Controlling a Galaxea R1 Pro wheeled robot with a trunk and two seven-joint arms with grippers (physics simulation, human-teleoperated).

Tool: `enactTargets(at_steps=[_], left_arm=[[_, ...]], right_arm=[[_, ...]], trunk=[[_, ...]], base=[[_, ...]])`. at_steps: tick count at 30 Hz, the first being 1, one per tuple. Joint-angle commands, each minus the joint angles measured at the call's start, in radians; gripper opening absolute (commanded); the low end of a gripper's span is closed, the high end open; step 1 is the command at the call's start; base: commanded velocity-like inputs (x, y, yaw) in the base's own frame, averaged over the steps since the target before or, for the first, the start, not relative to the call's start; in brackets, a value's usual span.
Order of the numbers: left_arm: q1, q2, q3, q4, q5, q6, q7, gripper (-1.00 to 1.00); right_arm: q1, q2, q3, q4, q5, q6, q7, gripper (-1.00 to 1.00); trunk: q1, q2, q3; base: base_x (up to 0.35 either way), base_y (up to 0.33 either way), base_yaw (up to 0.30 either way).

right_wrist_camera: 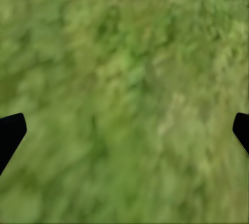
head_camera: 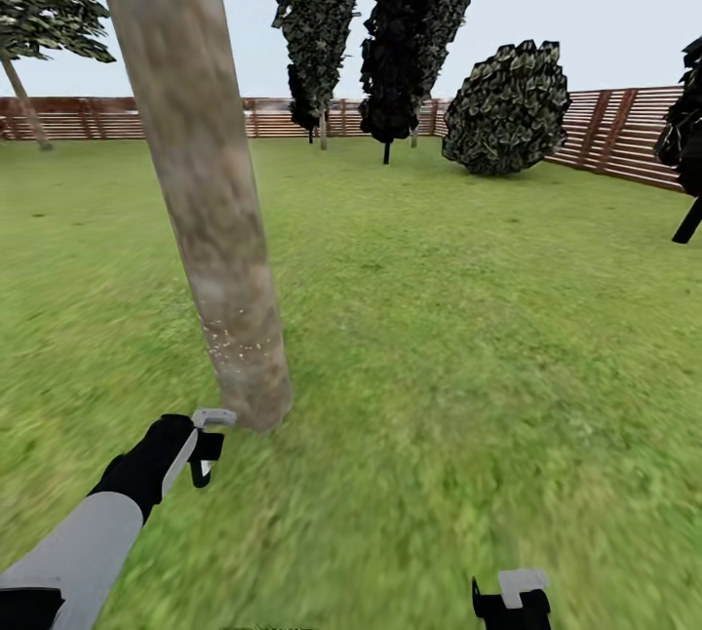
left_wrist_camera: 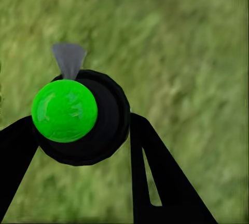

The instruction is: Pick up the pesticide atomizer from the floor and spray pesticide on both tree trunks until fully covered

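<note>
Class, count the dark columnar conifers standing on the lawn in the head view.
3. One conifer stands by the far fence; another conifer is just right of it, and a third is cut off at the right edge of the view. More may be hidden behind the trunk.

We are in a fenced garden outdoors. A wide green lawn [head_camera: 439, 337] runs to a reddish-brown slatted wooden fence [head_camera: 614, 133] under a pale sky. A thick mottled trunk [head_camera: 200, 191] rises close by, and dark conifers [head_camera: 409, 35] and a round shrub [head_camera: 507, 108] stand near the fence.
</note>
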Motion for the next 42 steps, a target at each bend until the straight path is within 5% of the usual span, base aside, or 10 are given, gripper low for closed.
enactTargets(at_steps=[1, 26, 32, 42], left_arm=[[-0.001, 0.001, -0.005, -0.001, -0.001, 0.005, -0.001, -1.00], [-0.001, 0.001, -0.006, -0.002, -0.010, -0.029, 0.004, -1.00], [-0.001, 0.008, -0.006, 0.002, -0.001, -0.027, 0.085, -1.00], [-0.001, -0.001, -0.004, 0.005, 0.006, -0.025, 0.085, -1.00]], right_arm=[[0.000, 0.000, 0.002, 0.001, 0.010, 0.000, -0.009, 1.00], [0.000, 0.000, 0.002, 0.001, 0.010, 0.000, -0.008, 1.00], [0.000, 0.000, 0.002, 0.001, 0.010, 0.000, -0.007, 1.00], [0.000, 0.001, 0.003, 0.001, 0.011, 0.001, -0.007, 1.00]], trunk=[[0.000, 0.000, -0.001], [0.000, 0.000, -0.001], [0.000, 0.000, -0.001], [0.000, 0.000, -0.001]], base=[[0.000, -0.272, 0.276], [0.111, -0.281, 0.030], [0.129, -0.297, 0.245], [0.119, -0.299, 0.273]])
